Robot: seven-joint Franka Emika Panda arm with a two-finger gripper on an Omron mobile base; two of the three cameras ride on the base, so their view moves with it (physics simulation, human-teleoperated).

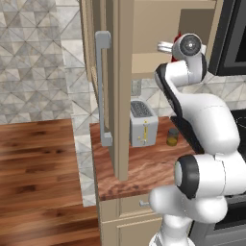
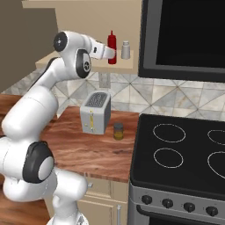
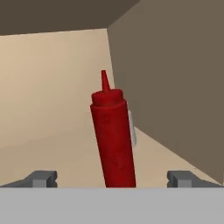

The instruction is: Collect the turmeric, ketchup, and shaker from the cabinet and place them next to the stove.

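Ketchup point(image 3: 113, 138) is standing upright on the cabinet point(image 1: 120, 86) shelf, directly ahead of the gripper point(image 3: 113, 179), its long axis running vertically from base to pointed nozzle. In the hand view the bottle is sitting midway between the two dark fingertips point(image 3: 41, 178), which are spread wide apart with nothing between them yet; the jaws are lying level, crossing the bottle's axis, so a straight advance looks like all the grasp is asking for. Judging from the right base view, the hand is reaching into the shelf from the side away from the stove point(image 2: 180, 154), and the bottle is standing just beyond its tip. Shaker point(image 2: 125, 50) is waiting just beside the ketchup, on the side nearer the stove and partly behind it as the hand is seeing it, so pushing too deep risks nudging it. Turmeric point(image 2: 118, 131) is already sitting on the counter point(image 2: 83, 149) below the ketchup, between the toaster point(image 2: 95, 112) and the stove.
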